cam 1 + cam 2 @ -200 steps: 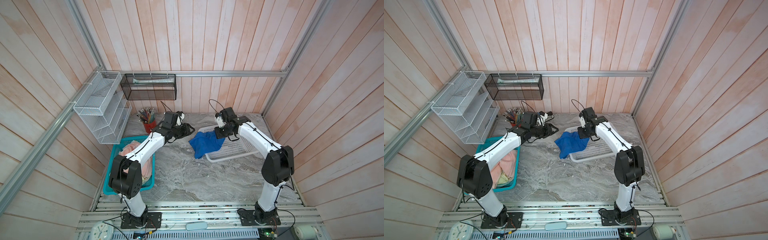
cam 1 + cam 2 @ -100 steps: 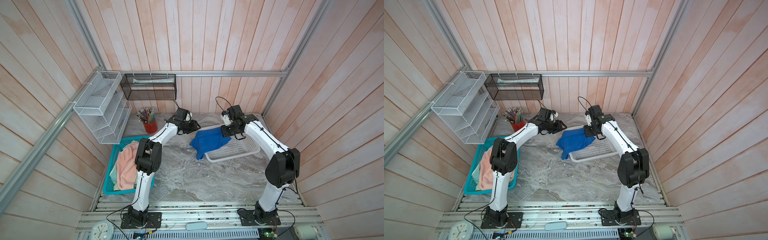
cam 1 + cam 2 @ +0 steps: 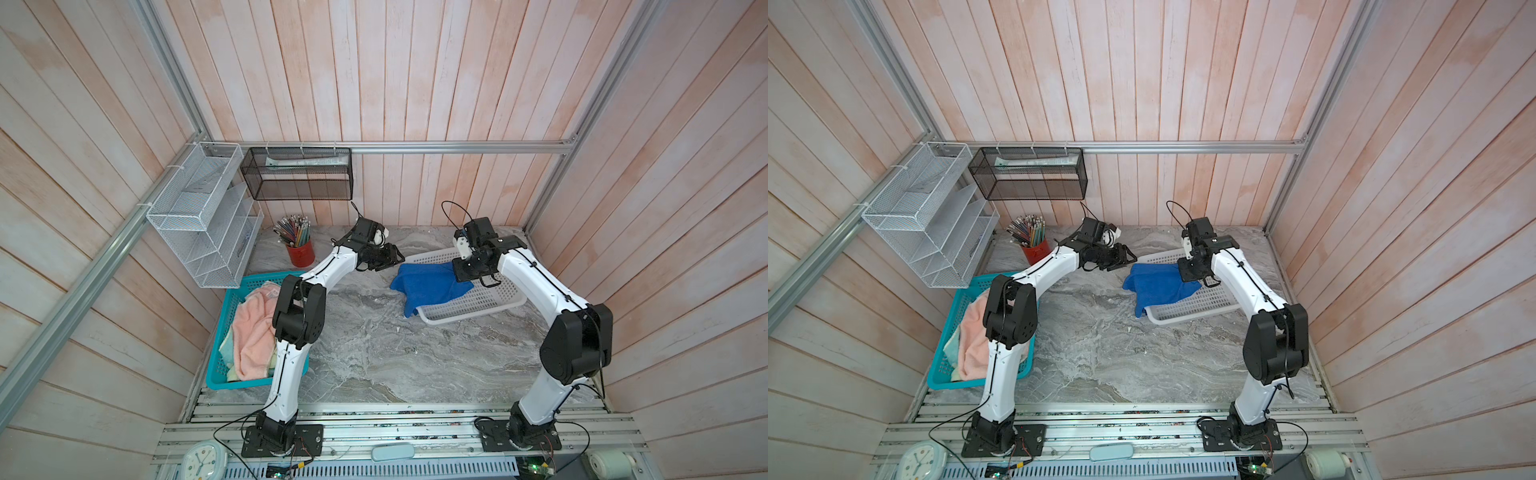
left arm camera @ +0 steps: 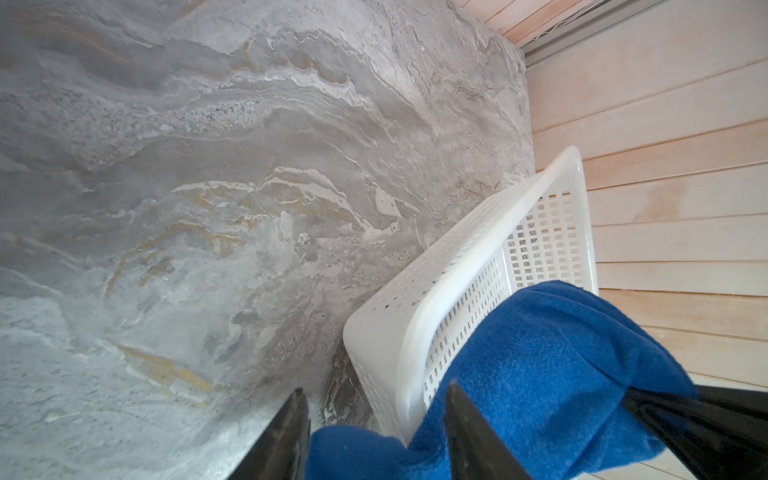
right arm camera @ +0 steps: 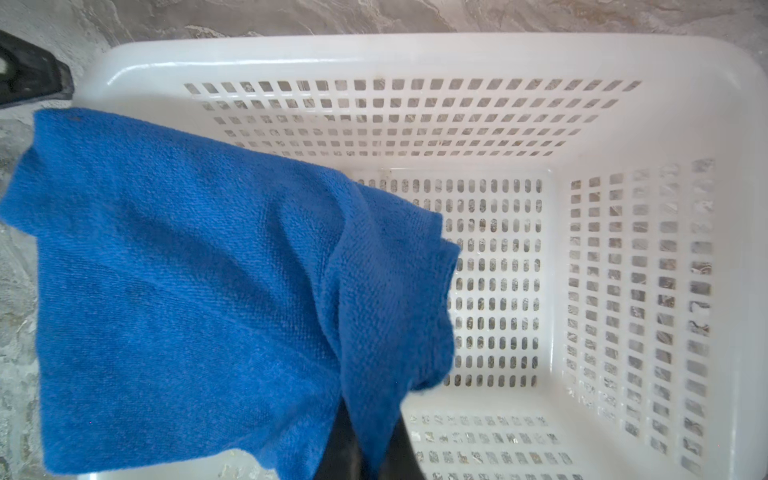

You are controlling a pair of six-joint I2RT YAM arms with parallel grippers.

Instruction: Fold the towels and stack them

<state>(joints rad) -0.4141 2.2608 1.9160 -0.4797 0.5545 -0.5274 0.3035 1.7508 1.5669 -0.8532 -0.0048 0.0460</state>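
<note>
Towel position: the blue towel lies draped over the left end of the white basket at the right rear of the bench. Part of it is inside the basket and part spills over the rim, with one tail hanging down to the marble surface. Right claw is closed on the towel's upper edge above the basket; the right wrist view shows cloth pinched between its dark fingers. Left claw stands just beside the towel's outer corner with jaws apart, gripping nothing. In the left wrist view a blue fold lies below and between the spread fingers, and the basket's rim sits directly ahead of them. Pink towel lies bunched in the teal basket at the left edge, with a pale yellow towel showing beneath it. The left arm's elbow overhangs that basket and hides part of the heap. Red cup of pencils stands at the rear, near the left forearm. White wire rack and black mesh tray hang on the walls, well apart from the claws.
</note>
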